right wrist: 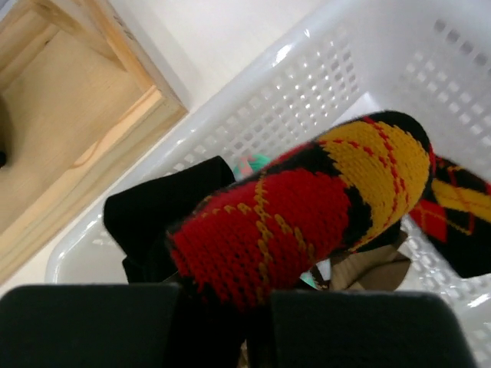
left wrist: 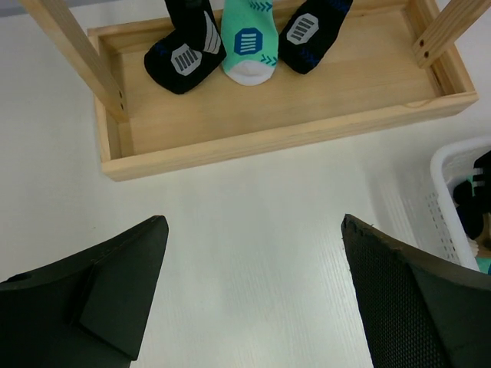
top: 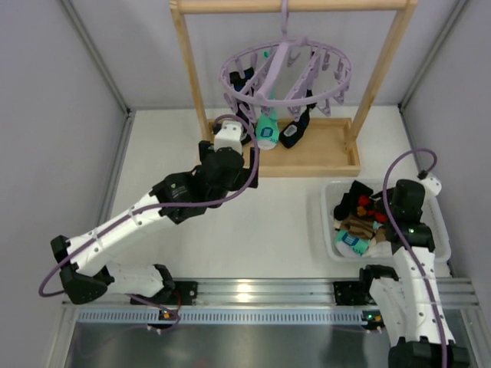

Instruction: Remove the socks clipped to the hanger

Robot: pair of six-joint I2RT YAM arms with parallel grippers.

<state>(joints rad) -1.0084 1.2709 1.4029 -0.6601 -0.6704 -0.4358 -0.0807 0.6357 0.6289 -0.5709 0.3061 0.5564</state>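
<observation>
The lavender ring hanger point(top: 285, 70) hangs by its hook from the wooden rack. Three socks stay clipped to it: a black one point(left wrist: 184, 50), a teal-white one point(top: 267, 130) point(left wrist: 249, 38) and another black one point(top: 294, 130) point(left wrist: 311, 27). Their toes dangle over the rack's base tray. My left gripper point(top: 244, 147) point(left wrist: 253, 224) is open and empty, raised in front of the tray and short of the socks. My right gripper point(top: 374, 207) point(right wrist: 257, 322) is shut on a red-orange-black argyle sock point(right wrist: 307, 207) and holds it inside the white basket point(right wrist: 322, 84).
The wooden rack's tray point(left wrist: 276, 115) and posts point(top: 192, 69) frame the hanger. The white basket point(top: 328, 230) at the right holds a second argyle sock point(right wrist: 460, 222), a black sock point(right wrist: 165, 211), a brown striped sock point(top: 360, 226) and a teal one point(top: 351, 244). Grey walls stand on both sides.
</observation>
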